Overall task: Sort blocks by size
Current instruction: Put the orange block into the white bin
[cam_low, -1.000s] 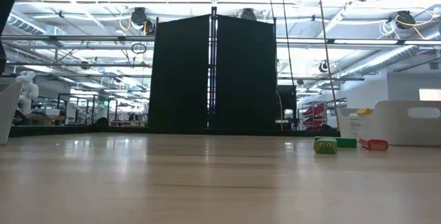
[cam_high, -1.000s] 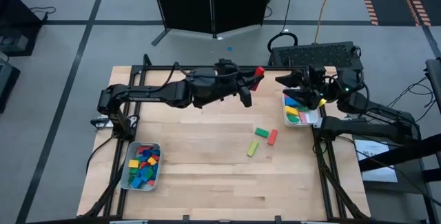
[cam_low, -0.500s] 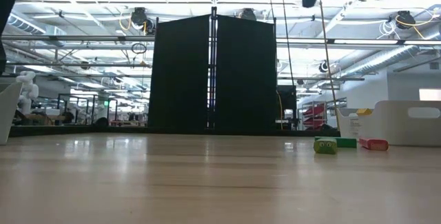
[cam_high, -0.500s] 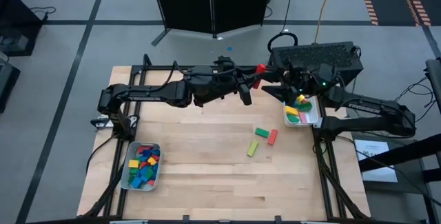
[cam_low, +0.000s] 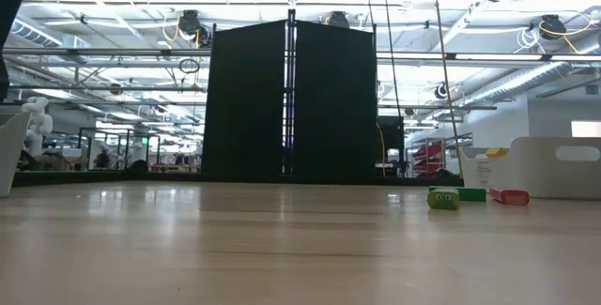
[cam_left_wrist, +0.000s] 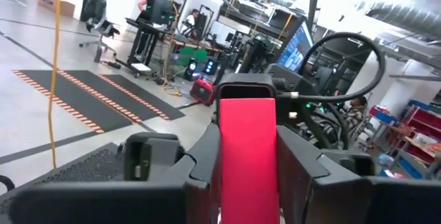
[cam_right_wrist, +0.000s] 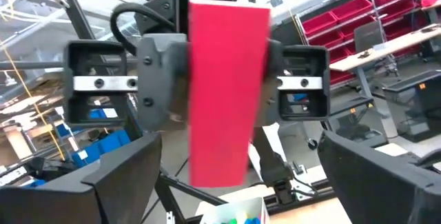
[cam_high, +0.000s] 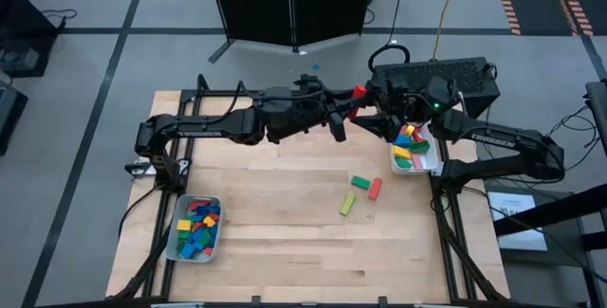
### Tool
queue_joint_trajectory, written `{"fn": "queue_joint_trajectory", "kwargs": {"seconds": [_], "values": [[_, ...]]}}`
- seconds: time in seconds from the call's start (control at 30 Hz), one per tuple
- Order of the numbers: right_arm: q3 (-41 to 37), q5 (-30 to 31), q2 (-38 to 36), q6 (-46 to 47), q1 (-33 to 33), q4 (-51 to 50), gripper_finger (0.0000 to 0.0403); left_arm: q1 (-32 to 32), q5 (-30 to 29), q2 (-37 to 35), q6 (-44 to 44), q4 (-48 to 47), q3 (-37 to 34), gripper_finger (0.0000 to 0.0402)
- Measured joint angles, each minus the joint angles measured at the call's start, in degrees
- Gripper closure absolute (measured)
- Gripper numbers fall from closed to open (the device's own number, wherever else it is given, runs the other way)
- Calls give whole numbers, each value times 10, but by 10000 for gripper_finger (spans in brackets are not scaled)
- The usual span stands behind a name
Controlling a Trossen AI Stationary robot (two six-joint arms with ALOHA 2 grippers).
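My left gripper (cam_high: 353, 99) is shut on a red bar block (cam_high: 358, 91), high above the table's far middle. My right gripper (cam_high: 375, 108) faces it from the right, open; in the right wrist view its two fingers (cam_right_wrist: 103, 182) stand wide on either side of the red bar (cam_right_wrist: 224, 86) without touching it. Three blocks lie flat on the table: a green one (cam_high: 360, 182), a red one (cam_high: 376, 189) and a light green one (cam_high: 347, 204). More blocks fill the left tray (cam_high: 174, 244) and the right tray (cam_high: 395, 164). My left gripper pinches the red bar's two long sides (cam_right_wrist: 200, 79) between its two fingers (cam_right_wrist: 162, 79), about midway along the bar. The fingers come level from the table's left and lie across the bar. It stands roughly upright, lifted clear of the table.
The two trays sit near the table's left front and right edges. The low view shows the three loose blocks (cam_low: 443, 198) on the wood and the right tray's wall (cam_low: 554, 166). A black box (cam_high: 446, 76) stands beyond the far right edge.
My right gripper has come from above the right tray toward the table's left, up to the red bar in my left gripper, staying open. The red bar has kept its place.
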Motion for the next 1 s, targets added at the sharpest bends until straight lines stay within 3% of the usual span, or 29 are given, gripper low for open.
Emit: {"fn": "queue_joint_trajectory", "kwargs": {"seconds": [0.2,0.47,0.63,0.83,1.0], "values": [[0,1,11,-8,0,1,44,-1,6,0,0,0,0,314],[0,3,14,-11,0,27,111,-1,12,0,-1,-2,0,314],[0,2,14,-12,0,26,181,0,12,0,-1,-2,0,314],[0,-6,13,-20,1,25,319,0,12,0,5,-7,0,314],[0,-4,13,-19,1,25,317,0,17,0,4,-7,0,314]]}}
